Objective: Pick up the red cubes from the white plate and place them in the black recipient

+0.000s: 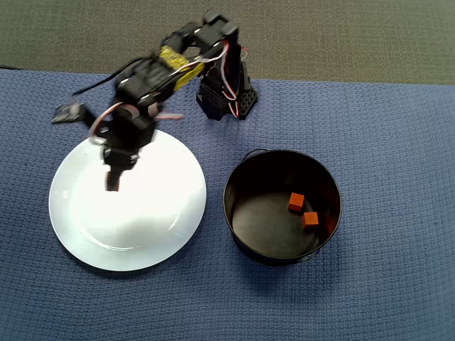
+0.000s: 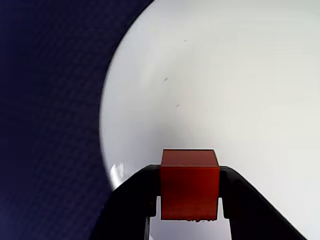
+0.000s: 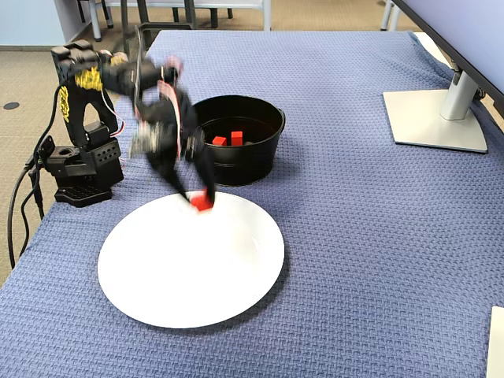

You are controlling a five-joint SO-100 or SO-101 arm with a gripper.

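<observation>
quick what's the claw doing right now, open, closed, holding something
Claw: closed on a red cube, held over the white plate.

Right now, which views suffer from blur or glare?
Fixed view: the arm and tool are motion-blurred. Overhead view: the white plate is blown out, hiding detail. Wrist view: sharp on the red cube, slight glint at the plate rim.

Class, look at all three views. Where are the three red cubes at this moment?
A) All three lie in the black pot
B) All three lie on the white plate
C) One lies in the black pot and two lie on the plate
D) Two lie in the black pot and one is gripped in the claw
D: the overhead view shows two red cubes inside the black pot, and the wrist view shows the third cube clamped in the claw above the white plate.
</observation>
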